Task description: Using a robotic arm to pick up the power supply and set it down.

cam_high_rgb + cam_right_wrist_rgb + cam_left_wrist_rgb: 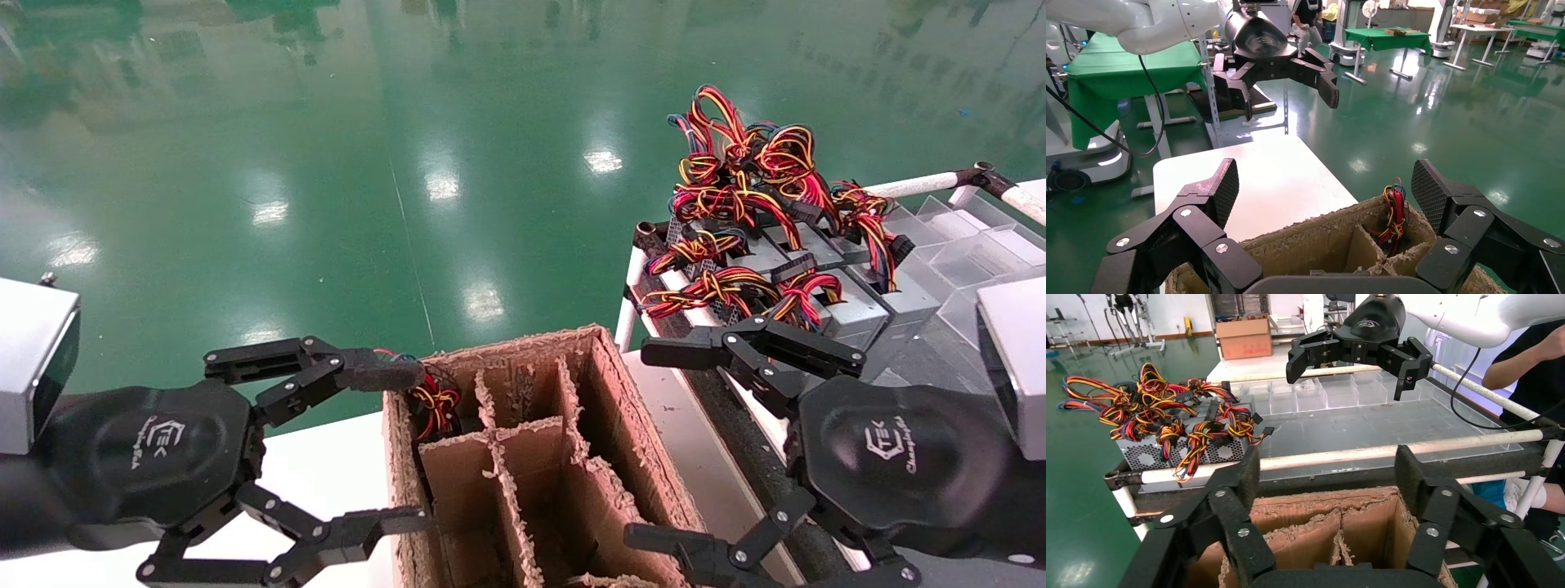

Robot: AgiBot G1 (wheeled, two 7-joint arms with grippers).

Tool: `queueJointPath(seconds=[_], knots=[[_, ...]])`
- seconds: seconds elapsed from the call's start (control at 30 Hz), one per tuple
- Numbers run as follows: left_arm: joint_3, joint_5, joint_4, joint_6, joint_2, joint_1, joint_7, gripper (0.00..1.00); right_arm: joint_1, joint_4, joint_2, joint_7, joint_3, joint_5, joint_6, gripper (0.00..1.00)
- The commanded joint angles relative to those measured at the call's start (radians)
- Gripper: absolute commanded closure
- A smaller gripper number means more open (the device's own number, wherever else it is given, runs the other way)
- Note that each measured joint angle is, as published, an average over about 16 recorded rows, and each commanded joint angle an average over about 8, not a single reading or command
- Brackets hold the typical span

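Power supply (437, 402) inside cardboard box's (650, 457) far-left compartment.

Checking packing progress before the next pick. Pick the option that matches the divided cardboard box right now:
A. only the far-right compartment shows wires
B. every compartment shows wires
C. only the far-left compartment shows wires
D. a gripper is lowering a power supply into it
C: red, yellow and black wires show only in the far-left compartment of the cardboard box; the left gripper and right gripper are both open and hold nothing.
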Motion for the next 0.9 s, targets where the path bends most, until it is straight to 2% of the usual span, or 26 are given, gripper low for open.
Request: queueJointPath(seconds=[0.03, 0.43, 0.7, 0.9], knots=[[0.000, 0.000, 0.000, 0.000, 0.000, 0.000, 0.000, 1.00, 0.000, -0.001, 0.000, 0.000, 0.000, 0.000, 0.000, 0.00], [0.000, 0.000, 0.000, 0.000, 0.000, 0.000, 0.000, 1.00, -0.002, 0.001, -0.010, -0.001, -0.007, -0.022, 0.025, 0.00], [0.001, 0.000, 0.001, 0.000, 0.000, 0.000, 0.001, 1.00, 0.009, -0.013, -0.052, 0.022, -0.036, -0.100, 0.126, 0.00], [0.001, -0.001, 0.001, 0.000, 0.000, -0.001, 0.001, 1.00, 0.051, -0.067, -0.132, 0.065, -0.085, -0.176, 0.202, 0.00]])
